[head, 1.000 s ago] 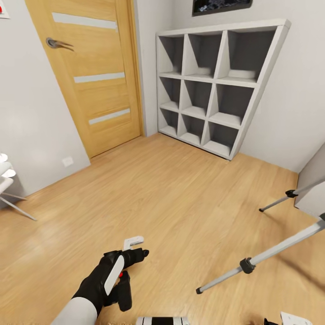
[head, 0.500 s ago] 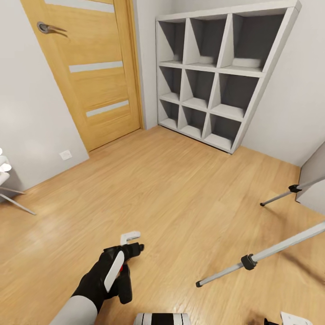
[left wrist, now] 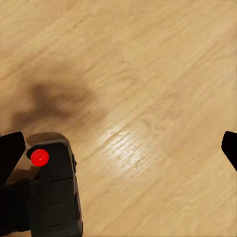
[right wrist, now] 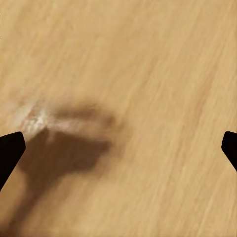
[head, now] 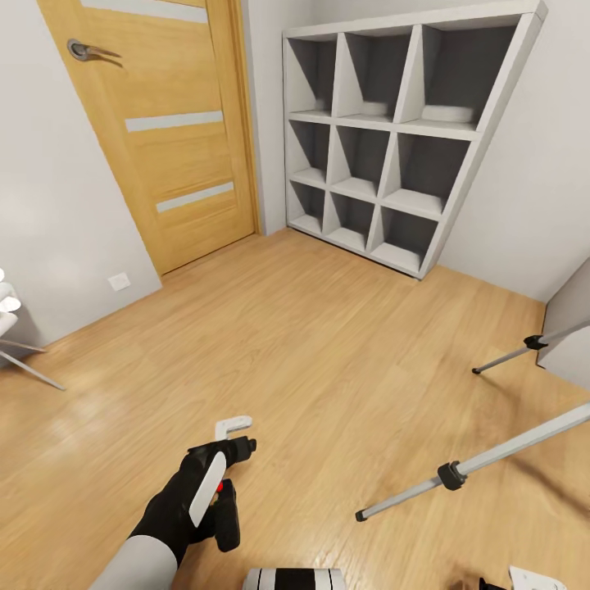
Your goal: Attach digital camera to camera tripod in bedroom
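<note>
**Black camera at the left claw, tripod legs off to the right**

Oak door with pale stripes (head: 168,123) stands far ahead of the left claw (head: 221,483), which hangs low over the light wood floor (head: 311,352). The small black boxy digital camera with a red mark (left wrist: 52,190) sits against one black finger (left wrist: 10,153); the opposite fingertip is well apart from it, so whether the claw truly grips the camera I cannot tell. A white nine-cube shelf (head: 393,139) stands ahead and to the right of that claw against the grey wall. Further right, silver telescopic legs of the camera tripod (head: 467,471) slant across the floor. The right claw (right wrist: 118,148) hovers over bare boards with its jaws spread wide.
</note>
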Robot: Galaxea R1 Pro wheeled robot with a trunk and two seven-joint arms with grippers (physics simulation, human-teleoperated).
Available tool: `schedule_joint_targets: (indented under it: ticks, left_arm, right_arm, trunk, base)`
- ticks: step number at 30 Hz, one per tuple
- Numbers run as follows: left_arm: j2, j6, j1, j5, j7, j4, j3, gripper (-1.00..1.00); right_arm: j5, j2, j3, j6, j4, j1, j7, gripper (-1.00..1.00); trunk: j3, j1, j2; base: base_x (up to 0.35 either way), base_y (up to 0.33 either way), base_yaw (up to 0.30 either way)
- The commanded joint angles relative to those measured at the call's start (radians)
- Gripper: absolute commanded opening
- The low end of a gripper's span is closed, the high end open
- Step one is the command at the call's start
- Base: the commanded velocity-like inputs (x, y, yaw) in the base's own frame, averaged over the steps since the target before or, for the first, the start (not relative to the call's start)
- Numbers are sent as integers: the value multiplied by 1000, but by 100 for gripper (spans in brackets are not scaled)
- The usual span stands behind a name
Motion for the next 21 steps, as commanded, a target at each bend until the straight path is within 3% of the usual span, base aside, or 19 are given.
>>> schedule_joint_targets:
  ticks: [1, 8, 21]
  left_arm:
    - [0, 3, 0, 11, 9, -1, -3, 100]
    - [-1, 3, 0, 11, 11, 1, -3, 100]
    - [-10, 3, 0, 10, 12, 5, -3, 100]
  right_arm:
    - [1, 0, -2, -3, 1, -1, -1, 100]
    - [1, 0, -2, -3, 1, -1, -1, 100]
    - [1, 0, -2, -3, 1, -1, -1, 100]
  trunk:
    - [-1, 0, 0]
    - [-1, 0, 0]
    - [-1, 0, 0]
  base:
    - [0, 0, 0]
    - [-79, 0, 0]
    - [-330, 0, 0]
